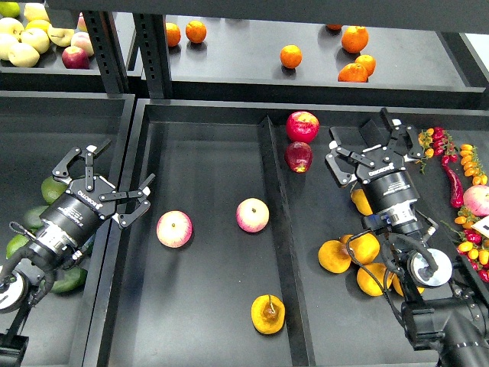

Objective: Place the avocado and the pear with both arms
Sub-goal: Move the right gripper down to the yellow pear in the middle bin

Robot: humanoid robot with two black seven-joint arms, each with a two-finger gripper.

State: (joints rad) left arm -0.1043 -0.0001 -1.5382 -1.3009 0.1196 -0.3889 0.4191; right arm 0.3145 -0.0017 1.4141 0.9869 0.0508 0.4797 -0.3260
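Note:
My left gripper point(107, 185) is open and empty above the left tray's right edge. Its arm covers most of the avocados there. A dark green avocado point(70, 280) shows below the arm, and lighter green ones point(51, 188) show beside it. My right gripper point(367, 147) is open and empty above the right compartment, just beyond a partly hidden yellow pear point(359, 200). More yellow-orange pears point(336, 256) lie under its arm. One pear with a brown stem patch point(267, 313) lies apart in the middle compartment, near the front.
Two pink apples point(174, 228) point(252, 215) lie in the middle compartment. Two red apples point(302, 126) lie by the divider point(276, 229). Oranges point(290, 56) and pale apples point(23, 46) sit on the back shelf. Red chillies point(451, 180) lie far right.

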